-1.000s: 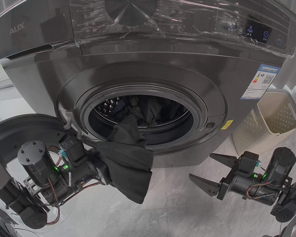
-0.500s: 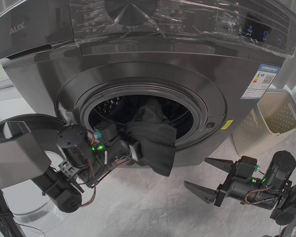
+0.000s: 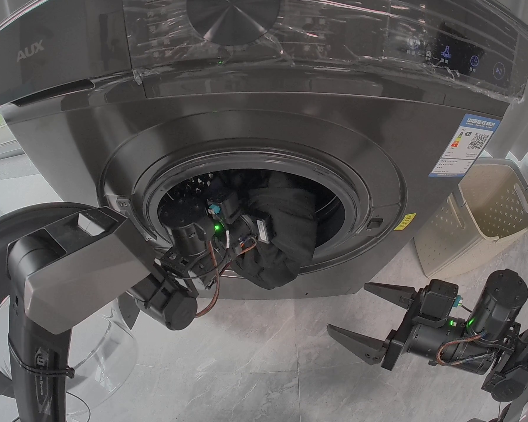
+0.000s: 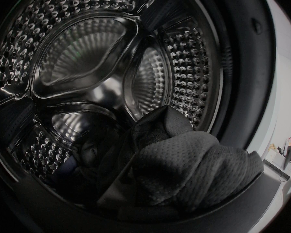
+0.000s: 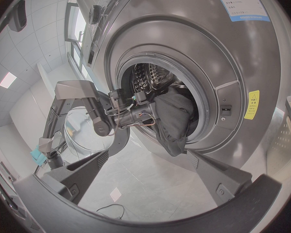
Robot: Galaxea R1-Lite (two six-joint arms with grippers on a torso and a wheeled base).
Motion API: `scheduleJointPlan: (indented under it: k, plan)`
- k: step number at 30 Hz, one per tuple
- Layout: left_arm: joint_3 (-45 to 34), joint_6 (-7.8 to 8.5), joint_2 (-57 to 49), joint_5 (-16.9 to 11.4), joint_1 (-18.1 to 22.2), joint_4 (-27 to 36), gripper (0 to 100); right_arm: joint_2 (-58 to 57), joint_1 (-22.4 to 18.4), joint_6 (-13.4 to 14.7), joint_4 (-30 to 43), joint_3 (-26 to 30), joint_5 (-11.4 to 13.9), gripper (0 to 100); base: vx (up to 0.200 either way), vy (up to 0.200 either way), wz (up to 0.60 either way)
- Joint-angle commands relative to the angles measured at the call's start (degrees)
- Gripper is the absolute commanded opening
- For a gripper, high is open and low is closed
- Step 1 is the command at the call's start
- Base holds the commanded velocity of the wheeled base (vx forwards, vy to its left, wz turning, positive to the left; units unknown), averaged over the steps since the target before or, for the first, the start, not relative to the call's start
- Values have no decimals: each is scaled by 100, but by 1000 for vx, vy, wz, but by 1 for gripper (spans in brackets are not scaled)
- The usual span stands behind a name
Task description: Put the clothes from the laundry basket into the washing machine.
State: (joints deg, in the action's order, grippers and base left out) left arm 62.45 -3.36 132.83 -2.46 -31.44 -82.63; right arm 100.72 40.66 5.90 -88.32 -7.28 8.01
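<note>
Left tool (image 3: 263,228) buried in black garment (image 3: 290,221) at washing machine (image 3: 358,136) mouth, grip unclear, right tool (image 3: 347,307) spread wide

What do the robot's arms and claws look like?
The left arm has a boxy silver-grey shell, then round black joints with thin orange-brown cables and a small green light. The right arm is black and cylinder-shaped, also with a green light and a looping brown cable. The right gripper has two black, pointed, wedge-shaped fingers.

The garment (image 3: 284,224) is matt black cloth, the drum (image 4: 184,65) glossy dimpled metal, the laundry basket (image 3: 498,206) matt perforated plastic.
</note>
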Motion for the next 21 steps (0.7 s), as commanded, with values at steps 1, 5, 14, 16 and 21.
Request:
scheduleJointPlan:
  k: [1,5,14,16,21]
  plan:
    - [1041,2,542,132,279,643,0,36,4,-1,-1,-2,8,100,0,0,0]
    - [1551,2,639,141,261,1100,0,36,13,-1,8,-2,-1,100,0,0,0]
    - [3291,2,1105,624,419,2066,0,44,4,8,17,7,8,100,0,0,0]
    - [3326,-6,1078,633,437,2154,0,44,4,8,8,-2,8,100,0,0,0]
    - [3221,-33,1043,668,402,2163,100,36,4,8,8,-2,-1,100,0,0,0]
